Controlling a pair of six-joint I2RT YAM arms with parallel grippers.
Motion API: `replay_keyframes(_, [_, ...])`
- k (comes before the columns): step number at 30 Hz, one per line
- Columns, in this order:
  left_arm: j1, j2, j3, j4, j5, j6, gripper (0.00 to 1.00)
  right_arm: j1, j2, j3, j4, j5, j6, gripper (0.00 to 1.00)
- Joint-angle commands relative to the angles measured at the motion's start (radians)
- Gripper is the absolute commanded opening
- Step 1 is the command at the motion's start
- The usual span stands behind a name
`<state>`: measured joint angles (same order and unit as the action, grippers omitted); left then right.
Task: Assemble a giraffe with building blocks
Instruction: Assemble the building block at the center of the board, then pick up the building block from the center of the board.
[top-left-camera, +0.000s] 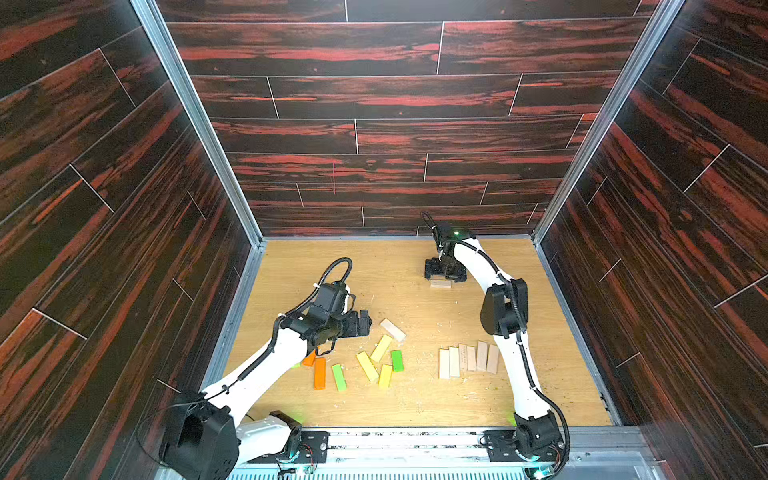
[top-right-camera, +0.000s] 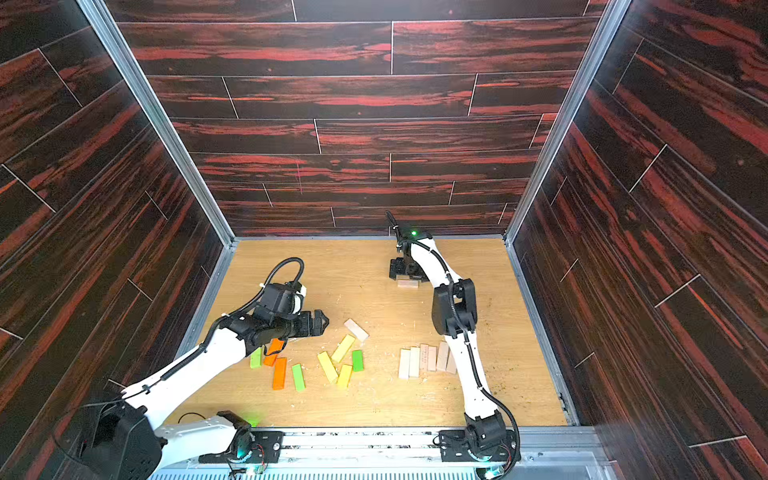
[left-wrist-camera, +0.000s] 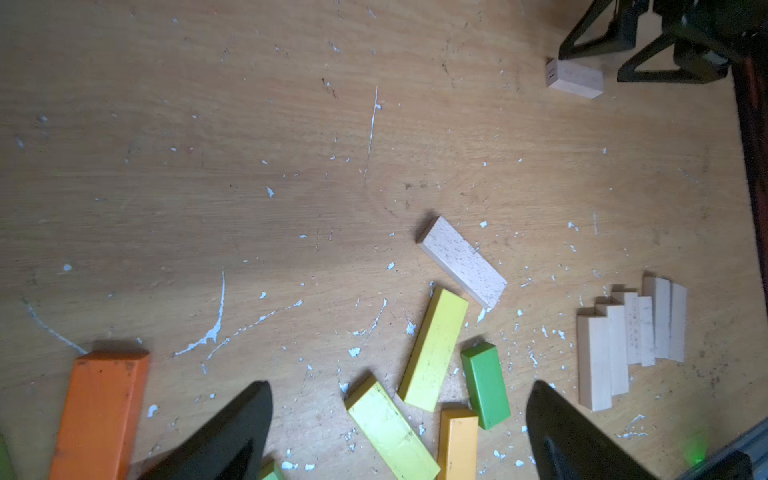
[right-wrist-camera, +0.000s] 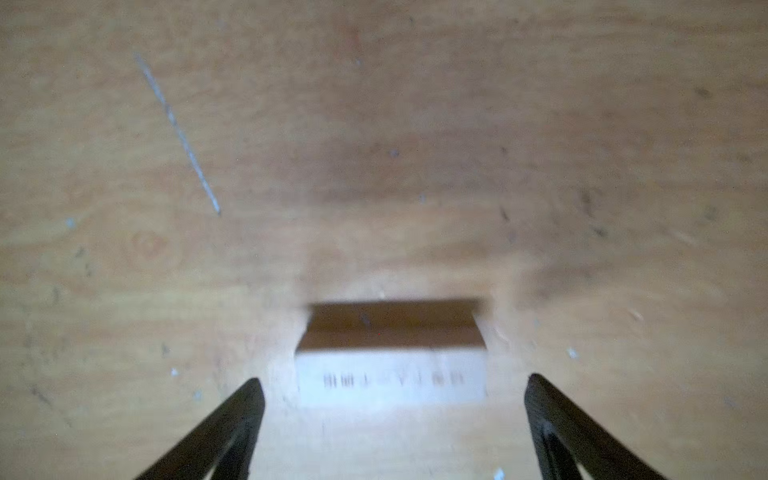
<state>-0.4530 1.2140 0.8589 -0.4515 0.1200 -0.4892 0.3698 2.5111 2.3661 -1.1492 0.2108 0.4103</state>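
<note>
As the wide right claw (right-wrist-camera: 393, 378) straddles one still ungrasped pale block (right-wrist-camera: 390, 353), the left claw (left-wrist-camera: 400, 383) — also wide — should fetch another.

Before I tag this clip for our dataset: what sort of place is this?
Probably a robot test cell: left arm and right arm mounted on a metal rail, a small tabletop boxed in by dark panels, building blocks scattered on it.

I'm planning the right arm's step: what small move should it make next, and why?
Probably lower the right gripper around the plain block, ready to close on it. Its jaws stand open with a gap on each side, so the block is unheld; going down with it between the fingers lets the arm grip it and carry it off.
</note>
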Motion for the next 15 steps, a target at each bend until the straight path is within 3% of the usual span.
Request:
replay_keyframes(1, [-0.004,-0.062,0.007,-0.034,-0.011,-0.008,0.98,0.061,-0.273,-0.177,0.023,0.042,0.032,0.99])
replay_keyframes(6, [-0.012,-0.136,-0.075,-0.024,0.015,-0.049,0.97,0.194,-0.6,-0.657,0.18,0.041,0.162,0.96])
replay_keyframes(9, [-0.028,-0.181,-0.123,-0.016,0.018,-0.075,0.95,0.299,-0.722,-0.88,0.246,0.013,0.272,0.93])
replay_keyframes(15, [-0.041,-0.255,-0.179,-0.018,0.052,-0.101,0.94,0.485,-0.827,-1.104,0.285,0.013,0.465,0.9])
